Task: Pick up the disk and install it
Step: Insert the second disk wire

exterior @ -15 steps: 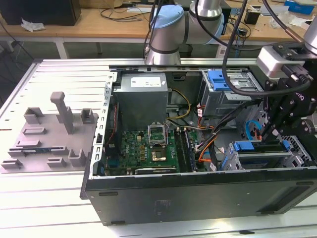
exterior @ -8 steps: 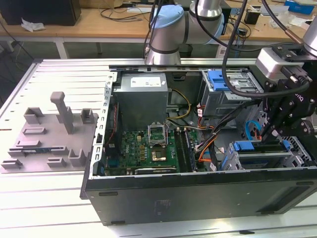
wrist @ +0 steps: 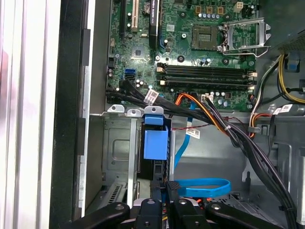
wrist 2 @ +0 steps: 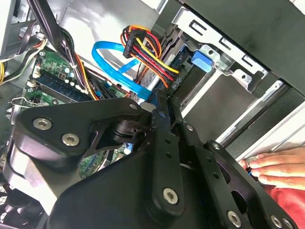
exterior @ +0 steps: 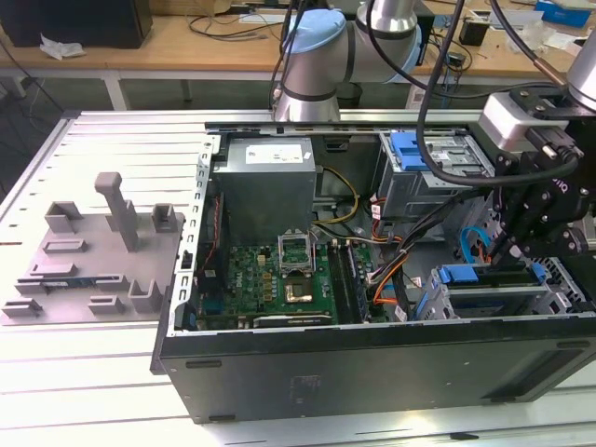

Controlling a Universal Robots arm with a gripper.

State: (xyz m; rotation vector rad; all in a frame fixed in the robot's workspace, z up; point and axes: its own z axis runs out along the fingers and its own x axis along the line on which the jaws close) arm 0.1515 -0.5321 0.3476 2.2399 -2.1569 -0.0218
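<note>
The disk (exterior: 494, 296) lies low in the drive bay at the exterior view's right end of the open computer case (exterior: 372, 358), blue rails along its sides. In the first wrist view I see the disk (wrist: 156, 143) edge-on, its blue rail end standing in the metal bay. My gripper (exterior: 509, 247) hangs just above it with its black fingers drawn together. The gripper (wrist: 165, 198) tips sit at the disk's near edge. Whether they pinch it I cannot tell. In the second wrist view the gripper (wrist 2: 164, 102) points at the bay beside a blue flat cable (wrist 2: 119, 67).
A person's hand (wrist 2: 274, 167) with a red sleeve rests by the case wall. Cable bundles (wrist: 238, 138) cross beside the bay. Also in the case are the motherboard (exterior: 279, 279), a grey power supply box (exterior: 270, 182) and an upper drive cage (exterior: 433, 163). A grey fixture tray (exterior: 84, 251) lies outside.
</note>
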